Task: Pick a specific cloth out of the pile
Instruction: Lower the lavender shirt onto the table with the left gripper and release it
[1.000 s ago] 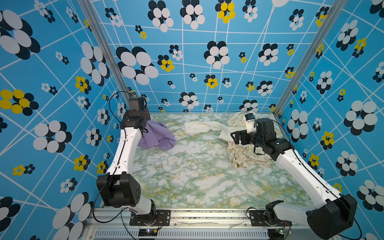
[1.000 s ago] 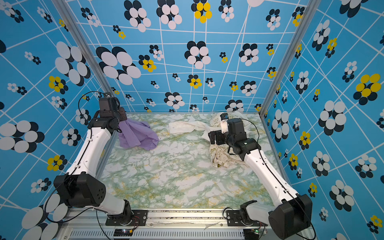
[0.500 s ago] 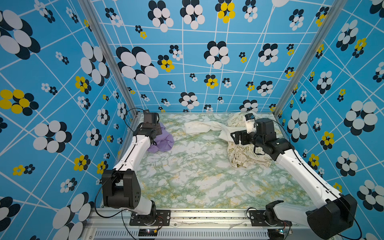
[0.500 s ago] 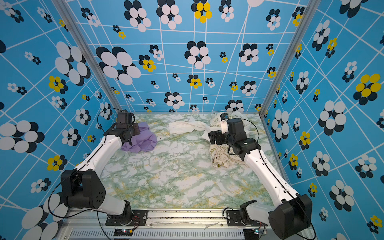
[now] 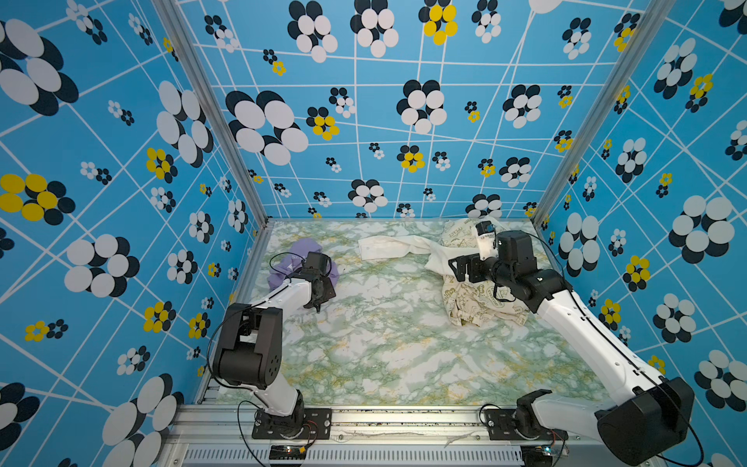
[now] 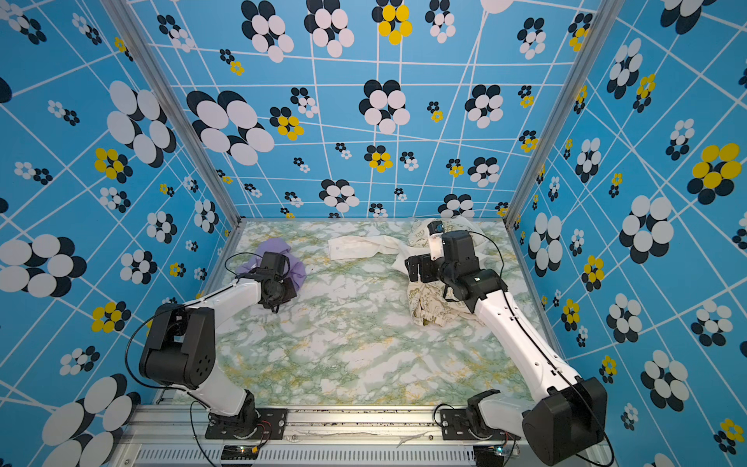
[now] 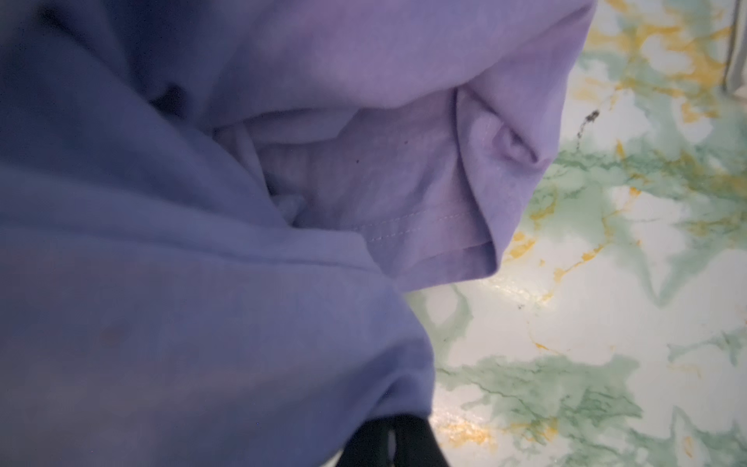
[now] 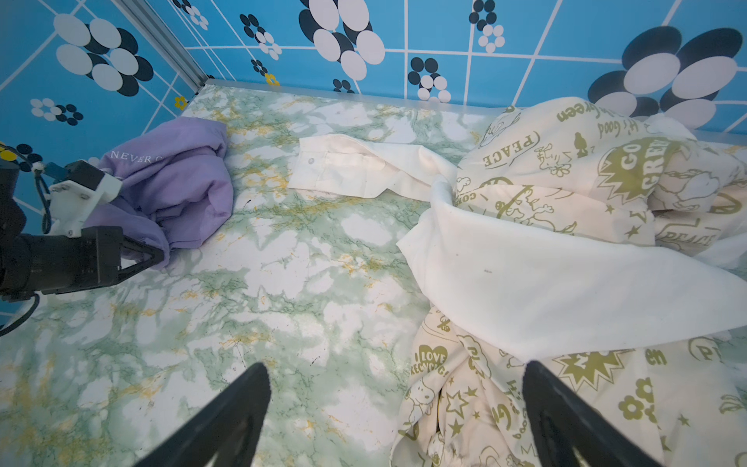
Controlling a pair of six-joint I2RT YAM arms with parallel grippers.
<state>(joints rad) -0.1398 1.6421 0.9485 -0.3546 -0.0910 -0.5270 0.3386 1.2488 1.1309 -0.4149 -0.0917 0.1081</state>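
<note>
— Lilac, soft, bunched: where does the lilac-purple cloth with white lettering point(image 5: 303, 248) lie in both top views?

— On the green-marbled tabletop point(image 5: 384, 343), in the far left corner, well apart from the pile of cream green-printed fabric point(image 5: 477, 299) on the right. The left gripper point(image 5: 323, 291) lies low against the near side of the cloth point(image 6: 275, 246). The right gripper point(image 5: 461, 269) hangs at the pile's point(image 6: 424, 303) left edge, jaws wide.

— And the left wrist view?

— Folds of the cloth point(image 7: 283, 121) fill it, hem stitching showing. Both black fingertips peek out under the fabric, closed together.

— The right wrist view?

— The right gripper point(image 8: 396, 404) is spread wide and holds nothing, one finger point(image 8: 541, 404) over the pile point(image 8: 566, 182). A plain white sleeve point(image 8: 343, 170) stretches out from the pile. Across the table, the left gripper's point(image 8: 155, 256) tips meet the cloth point(image 8: 182, 182); whether they pinch it is unclear.
</note>
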